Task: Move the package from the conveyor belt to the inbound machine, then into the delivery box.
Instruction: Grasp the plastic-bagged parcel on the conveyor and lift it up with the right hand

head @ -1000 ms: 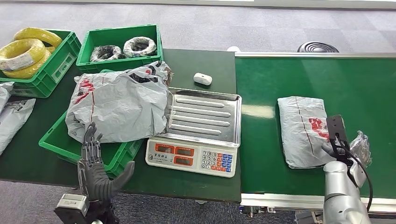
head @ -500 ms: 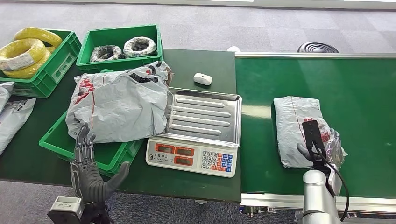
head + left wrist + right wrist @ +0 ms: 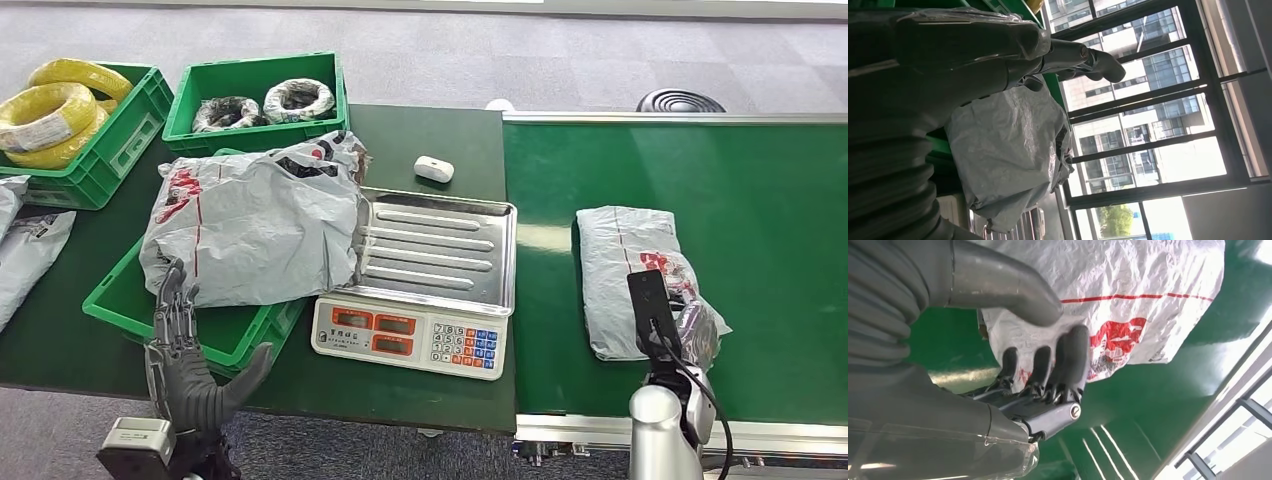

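The grey plastic package (image 3: 625,262) with red print lies on the green conveyor belt (image 3: 770,190), a little right of the scale. My right hand (image 3: 672,330) is at its near right corner. The right wrist view shows my right hand (image 3: 1048,365) pinching the edge of the package (image 3: 1128,300) between thumb and fingers. The inbound machine, a scale with a steel tray (image 3: 440,245), stands left of the belt with nothing on it. My left hand (image 3: 190,370) is raised at the table's front edge, fingers spread and holding nothing; it is seen again as my left hand (image 3: 948,65) in the left wrist view.
A green crate (image 3: 125,310) left of the scale holds a big grey bag (image 3: 250,225). Two more green crates at the back hold yellow coils (image 3: 50,115) and wrapped coils (image 3: 262,100). A small white device (image 3: 434,169) lies behind the scale. More grey bags (image 3: 25,250) lie at far left.
The package and my right hand on it have moved left along the belt, closer to the scale. My left hand has drifted slightly left.
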